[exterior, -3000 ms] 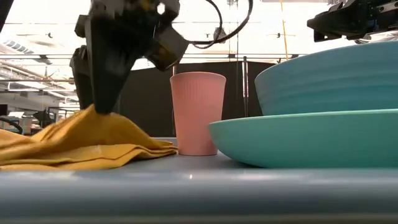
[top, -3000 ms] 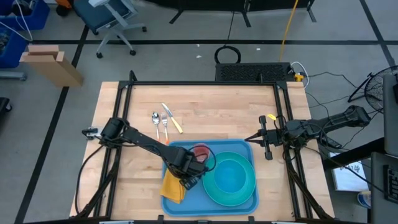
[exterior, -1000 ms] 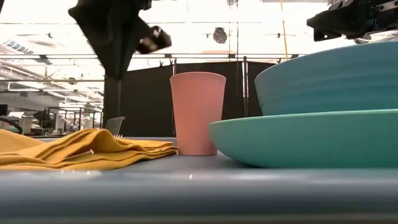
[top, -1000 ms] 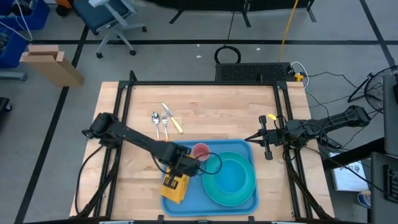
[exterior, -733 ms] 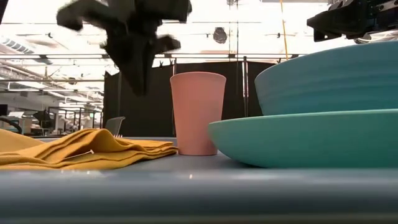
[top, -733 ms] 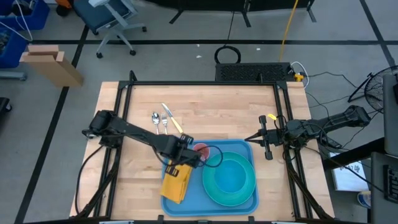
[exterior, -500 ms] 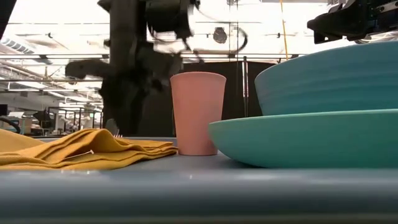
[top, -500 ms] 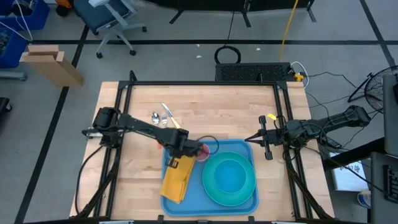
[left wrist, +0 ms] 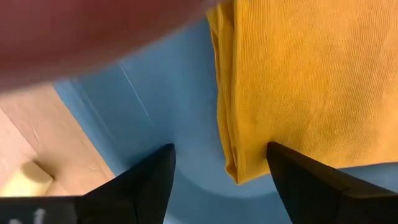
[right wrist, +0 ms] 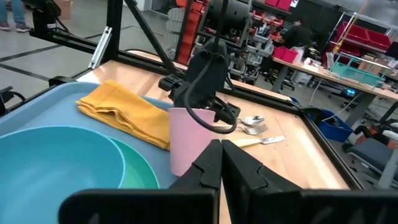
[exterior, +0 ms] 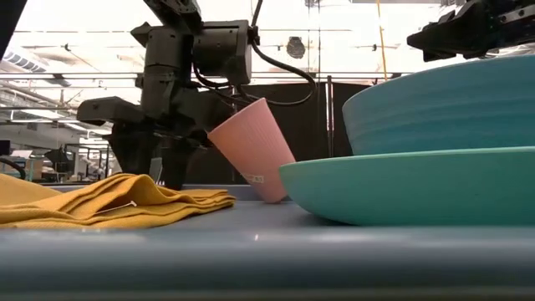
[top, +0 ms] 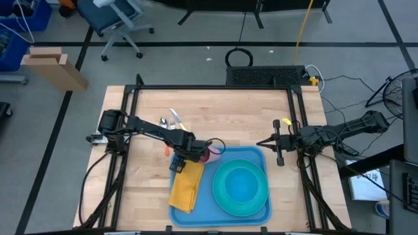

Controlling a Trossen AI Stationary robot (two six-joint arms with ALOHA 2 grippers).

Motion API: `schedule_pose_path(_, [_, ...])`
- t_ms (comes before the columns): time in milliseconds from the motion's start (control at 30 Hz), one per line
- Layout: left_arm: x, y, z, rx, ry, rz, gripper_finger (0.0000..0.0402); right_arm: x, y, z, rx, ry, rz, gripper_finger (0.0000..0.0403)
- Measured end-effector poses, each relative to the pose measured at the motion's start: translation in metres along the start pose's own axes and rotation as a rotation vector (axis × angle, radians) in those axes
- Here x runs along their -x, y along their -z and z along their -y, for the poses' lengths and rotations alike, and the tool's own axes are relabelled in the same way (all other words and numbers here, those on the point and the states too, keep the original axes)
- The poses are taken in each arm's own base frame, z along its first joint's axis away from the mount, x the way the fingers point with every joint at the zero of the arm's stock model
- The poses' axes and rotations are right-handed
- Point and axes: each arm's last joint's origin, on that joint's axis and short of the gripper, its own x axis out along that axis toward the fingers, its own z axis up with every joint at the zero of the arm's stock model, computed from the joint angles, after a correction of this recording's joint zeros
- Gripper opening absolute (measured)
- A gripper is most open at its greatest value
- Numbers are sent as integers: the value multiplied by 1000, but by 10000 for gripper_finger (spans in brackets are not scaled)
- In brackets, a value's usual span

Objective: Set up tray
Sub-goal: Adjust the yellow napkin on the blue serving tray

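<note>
The blue tray lies at the table's near edge. On it are a folded yellow napkin, a teal bowl on a teal plate, and a pink cup. The cup stands tilted on the edge of its base, its rim toward my left gripper. My left gripper points down, open, over the tray's far left corner. Its fingers straddle the napkin's far edge without touching it. My right gripper waits shut and level at the table's right side. My left gripper holds nothing between its open fingers. The pink cup's rim lies against the side of the gripper, above the fingers. The cup leans toward the gripper, and only the edge of its base rests on the tray.
A spoon, a fork and a yellow-handled knife lie on the wood beyond the tray. A cable from the left arm loops over the cup. The plate and bowl fill the tray's right half. Bare wood lies at the far right.
My left gripper has gone from above the napkin toward the table's far edge and down to the tray's far left corner, and its fingers have stayed open. The pink cup has tipped from upright to leaning toward the gripper. The napkin has settled flat on the tray.
</note>
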Motion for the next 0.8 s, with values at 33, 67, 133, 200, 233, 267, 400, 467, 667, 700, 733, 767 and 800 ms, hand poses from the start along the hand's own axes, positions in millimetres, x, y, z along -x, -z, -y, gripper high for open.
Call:
schedule_pose_path(33, [1, 0, 0, 0, 1, 2, 258, 0, 0, 0, 0, 0, 1, 0])
schedule_pose_path(67, [1, -1, 0, 0, -2, 5, 255, 0, 0, 0, 0, 0, 0, 0])
schedule_pose_path(133, [3, -5, 1, 3, -15, 19, 248, 0, 0, 0, -5, 0, 0, 0])
schedule_pose_path(200, [7, -9, 3, 0, -20, 35, 242, 0, 0, 0, -7, 0, 0, 0])
schedule_pose_path(233, [9, -10, 4, -6, -24, 39, 239, 0, 0, 0, -7, 0, 0, 0])
schedule_pose_path(267, [11, -13, 6, -10, -26, 45, 238, 0, 0, 0, -7, -1, -1, 0])
schedule_pose_path(400, [20, -21, 12, -20, -36, 72, 235, 0, 0, 0, -17, -3, -2, 0])
schedule_pose_path(467, [25, -23, 14, -20, -45, 67, 235, 0, 0, 0, -24, -3, -1, 0])
schedule_pose_path(667, [45, -37, 21, -39, -124, 112, 235, 0, 0, 0, -22, -4, -1, 0])
schedule_pose_path(700, [49, -41, 22, -52, -128, 136, 235, 0, 0, 0, -19, -3, 1, 0])
schedule_pose_path(733, [54, -44, 23, -63, -134, 160, 235, 0, 0, 0, -13, -3, 4, 0])
schedule_pose_path(767, [60, -48, 24, -76, -139, 181, 235, 0, 0, 0, -11, -2, 5, 0])
schedule_pose_path(800, [65, -51, 26, -86, -143, 200, 235, 0, 0, 0, -10, -2, 5, 0])
